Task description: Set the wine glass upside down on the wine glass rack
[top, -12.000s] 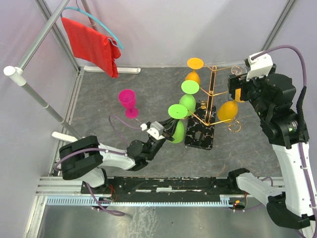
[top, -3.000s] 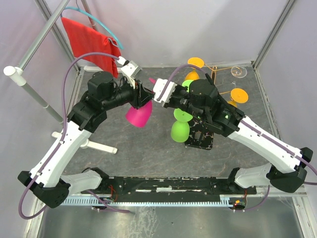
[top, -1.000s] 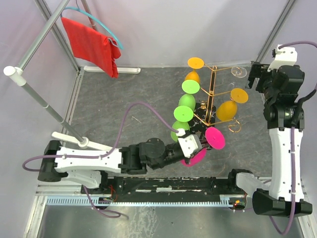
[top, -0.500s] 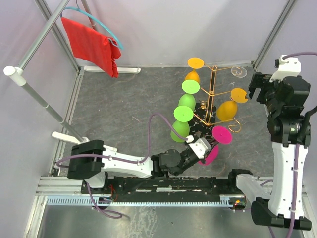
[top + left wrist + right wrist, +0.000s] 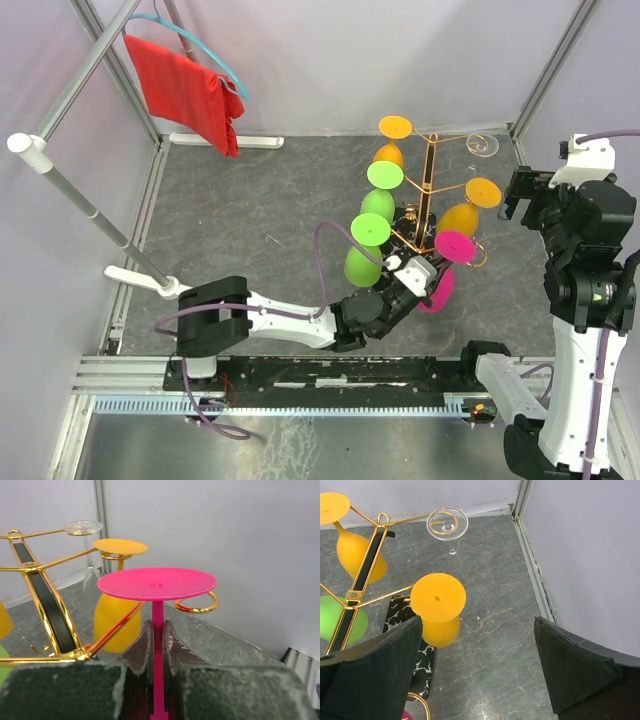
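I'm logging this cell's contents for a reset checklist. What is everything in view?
rack: one, gold wire, black base, mid-table
pink glass: one, inverted, by the rack's near-right arm
green glasses: two, hung on the rack's left
orange glasses: two, hung far and right
clear glass: one, rack's far-right arm
cloth: one, red, on teal hanger, far left
pole: one, white, left
table: one, grey, under everything
left arm: one, white-black, jaws shut on pink stem
right arm: one, white-black, right, jaws open
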